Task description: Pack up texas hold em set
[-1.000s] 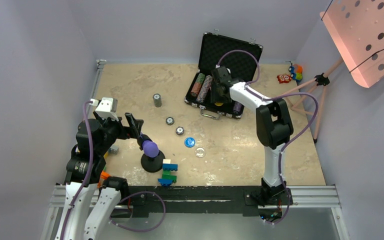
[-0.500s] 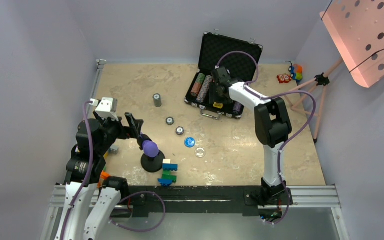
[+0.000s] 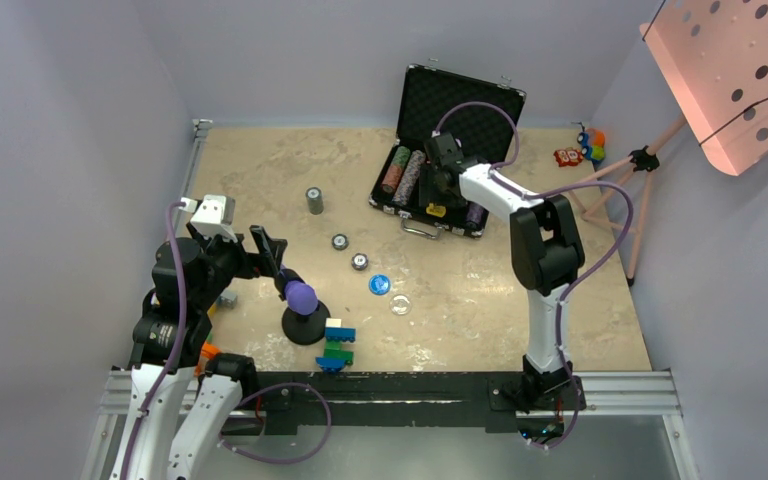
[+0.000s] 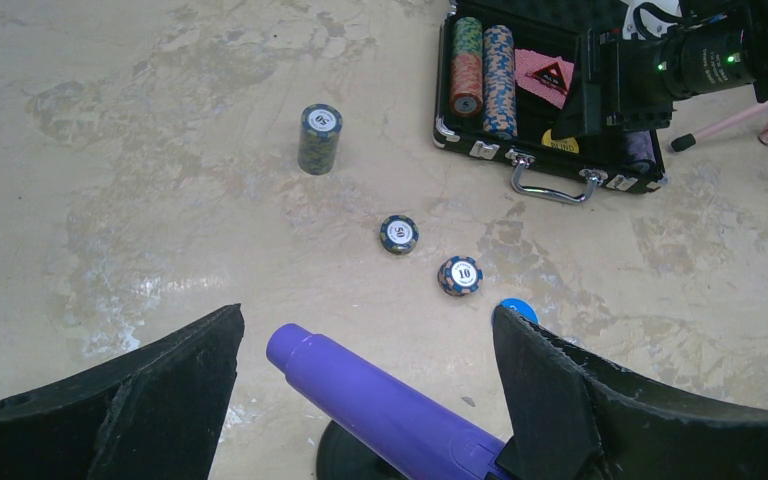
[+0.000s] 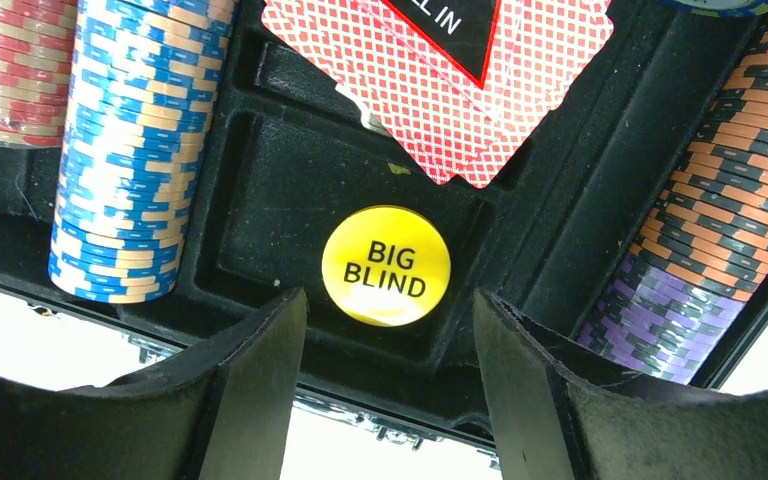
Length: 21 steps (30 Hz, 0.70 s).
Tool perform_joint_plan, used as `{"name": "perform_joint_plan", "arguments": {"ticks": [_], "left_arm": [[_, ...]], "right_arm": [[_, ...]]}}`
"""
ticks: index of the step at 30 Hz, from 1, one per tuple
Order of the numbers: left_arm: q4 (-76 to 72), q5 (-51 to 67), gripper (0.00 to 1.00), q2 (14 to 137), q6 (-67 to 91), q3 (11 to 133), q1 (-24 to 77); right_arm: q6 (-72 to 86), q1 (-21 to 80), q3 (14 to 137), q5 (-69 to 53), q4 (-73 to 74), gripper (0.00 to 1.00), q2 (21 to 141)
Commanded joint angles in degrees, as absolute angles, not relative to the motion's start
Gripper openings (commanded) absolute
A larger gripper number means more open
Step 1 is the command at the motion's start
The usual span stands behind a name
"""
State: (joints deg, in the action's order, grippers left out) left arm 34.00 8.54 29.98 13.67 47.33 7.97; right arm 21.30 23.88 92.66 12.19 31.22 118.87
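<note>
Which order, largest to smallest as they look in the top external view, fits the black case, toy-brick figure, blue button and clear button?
1. black case
2. toy-brick figure
3. blue button and clear button: these two look alike in size, so I do not rank them.

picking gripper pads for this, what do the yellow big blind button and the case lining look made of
The yellow big blind button: likely hard plastic, smooth and slightly glossy, with a pale sheen near its lower edge. The case lining: probably foam or a moulded insert, matte black, lint-speckled, no shine.
</note>
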Motion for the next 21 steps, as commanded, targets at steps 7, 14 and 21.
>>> {"name": "perform_joint_plan", "arguments": {"ticks": [7, 14, 21], "left_arm": [[33.5, 7.1, 0.98, 29.4, 12.5, 47.7, 8.3], [33.7, 6.5, 0.98, 29.2, 12.4, 47.6, 8.3], [33.6, 6.3, 0.97, 28.8, 12.3, 47.5, 8.3]], "right_arm": [[19.3, 24.6, 83.3, 9.5, 21.6, 0.64, 103.1], [20.3, 31.0, 75.4, 10.8, 23.3, 0.64, 94.9], [27.2, 42.8, 67.8, 13.8, 24.9, 0.63, 91.6]]}}
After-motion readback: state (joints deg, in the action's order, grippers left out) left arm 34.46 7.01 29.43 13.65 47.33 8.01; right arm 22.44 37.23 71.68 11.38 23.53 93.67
